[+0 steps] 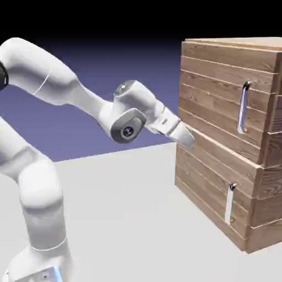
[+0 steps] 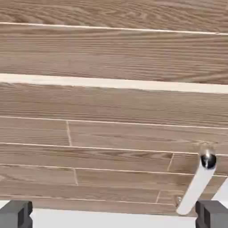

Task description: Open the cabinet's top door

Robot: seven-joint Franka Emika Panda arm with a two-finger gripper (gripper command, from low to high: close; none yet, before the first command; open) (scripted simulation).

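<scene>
The hand was spread wide, its two blocky, matte grey fingertips well apart with nothing between them. Behind it, the arm was smooth, glossy white, with rounded links and grey joint caps. Near the hand stood the cabinet, boxy, of brown horizontal planks with streaked grain and pale seams. Its top door, the larger upper panel, was closed and bore a long, vertical, shiny silver bar handle. The lower panel carried a shorter, flat-looking handle. The cabinet rested on a plain, pale grey floor, toward the exterior view's right.
</scene>
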